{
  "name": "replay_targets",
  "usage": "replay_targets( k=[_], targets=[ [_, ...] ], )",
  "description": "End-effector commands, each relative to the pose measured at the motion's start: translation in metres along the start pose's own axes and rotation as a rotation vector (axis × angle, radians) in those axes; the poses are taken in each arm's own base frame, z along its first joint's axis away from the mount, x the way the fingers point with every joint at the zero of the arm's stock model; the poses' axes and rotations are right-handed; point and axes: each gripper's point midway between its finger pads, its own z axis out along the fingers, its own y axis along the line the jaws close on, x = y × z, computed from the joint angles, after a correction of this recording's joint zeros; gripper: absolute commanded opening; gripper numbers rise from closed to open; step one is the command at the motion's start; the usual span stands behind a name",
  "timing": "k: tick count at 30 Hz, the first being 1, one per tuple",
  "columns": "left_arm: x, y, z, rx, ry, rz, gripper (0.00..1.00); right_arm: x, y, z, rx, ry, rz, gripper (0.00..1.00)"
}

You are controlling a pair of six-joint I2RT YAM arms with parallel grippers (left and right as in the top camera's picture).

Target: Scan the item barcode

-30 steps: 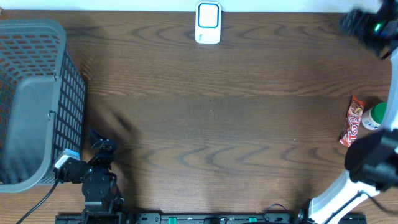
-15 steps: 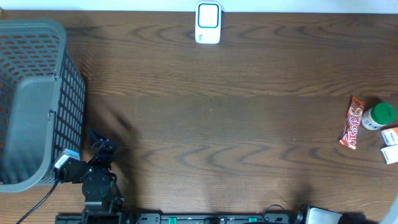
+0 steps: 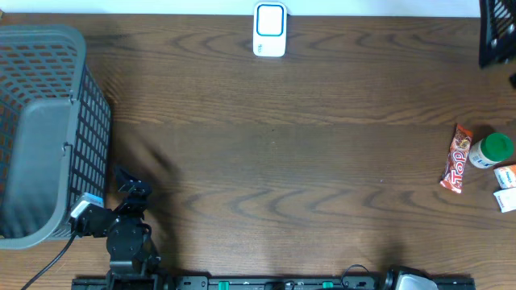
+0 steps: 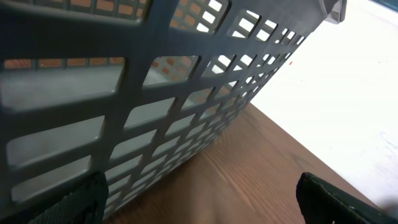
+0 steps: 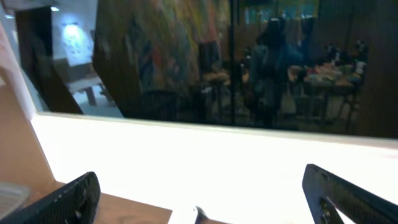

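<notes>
Red "Top" candy bar

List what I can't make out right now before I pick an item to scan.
Barcodes on the candy bar and green-capped bottle: too small, overhead.
Overhead's right edge cuts off two small items.
Right wrist view: the open right gripper points away from every item.
Left wrist view: the basket wall fills its upper left.
</notes>
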Motion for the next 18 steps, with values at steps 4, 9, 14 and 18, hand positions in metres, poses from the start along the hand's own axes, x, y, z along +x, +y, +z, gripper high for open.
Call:
replay_targets(
  k=[4,9,14,18],
  targets=[
    [0.008,0.009,0.001,-0.031,0.013,0.021,0.97,-0.003,0.013,-0.062,0.152,-0.096,-0.081,0.99],
    [0.008,0.009,0.001,-0.032,0.013,0.021,0.97,0.004,0.033,-0.122,0.205,-0.213,-0.119,0.99],
    [0.008,0.009,0.001,-0.032,0.013,0.021,0.97,0.010,0.059,-0.171,0.188,-0.351,-0.174,0.99],
    [0.008,0.009,0.001,-0.032,0.013,0.021,0.97,0.016,0.072,-0.196,0.177,-0.441,-0.209,0.99]
  ],
)
